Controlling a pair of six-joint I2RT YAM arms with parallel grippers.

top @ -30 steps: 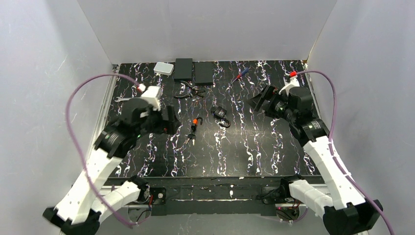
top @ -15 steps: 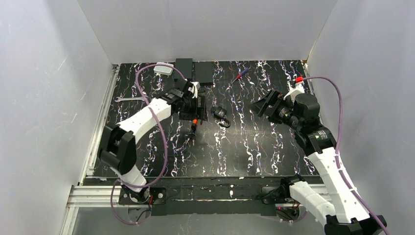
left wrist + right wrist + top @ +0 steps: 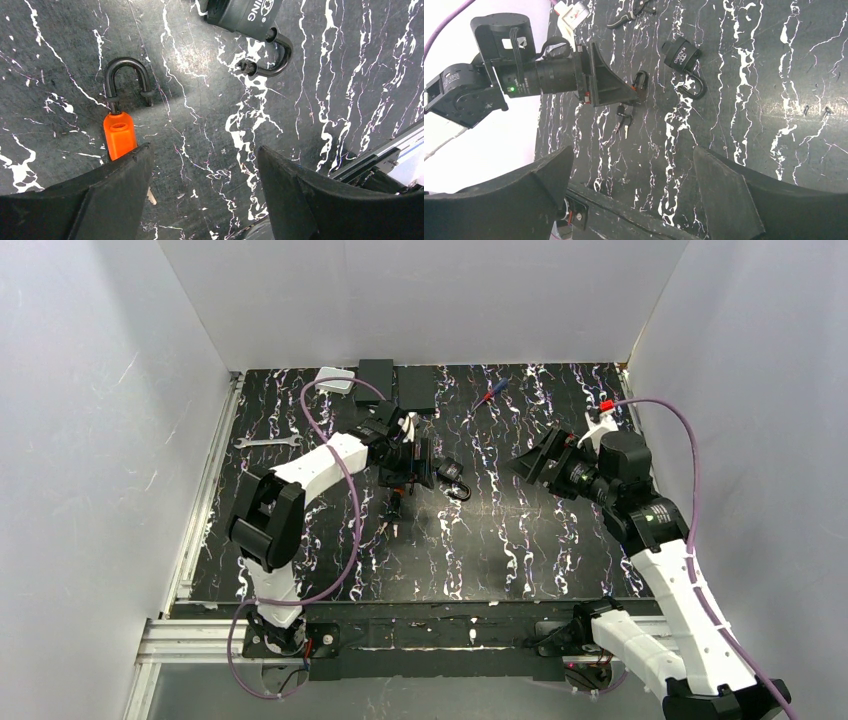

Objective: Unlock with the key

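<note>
The key (image 3: 394, 510) lies mid-table; its orange head (image 3: 119, 135) with a black loop (image 3: 127, 80) shows just left of my left gripper (image 3: 204, 150). That gripper is open, hovers low over the table and holds nothing. Its left finger (image 3: 100, 195) covers the lower end of the orange head. The black padlock (image 3: 452, 475) lies just right of the key, its shackle (image 3: 272, 55) swung open. My right gripper (image 3: 540, 455) hangs open above the table, right of the padlock. The right wrist view shows the key (image 3: 624, 120) and the padlock (image 3: 681, 55) far ahead of it.
Along the back stand a white box (image 3: 335, 380) and two black boxes (image 3: 377, 375). A red-and-blue screwdriver (image 3: 490, 392) lies at the back right and a wrench (image 3: 265, 442) at the left. Pliers (image 3: 629, 15) lie behind the left arm.
My left arm swung from the left side across to the key, came down over it, and its jaws narrowed a little. The right arm barely shifted.
</note>
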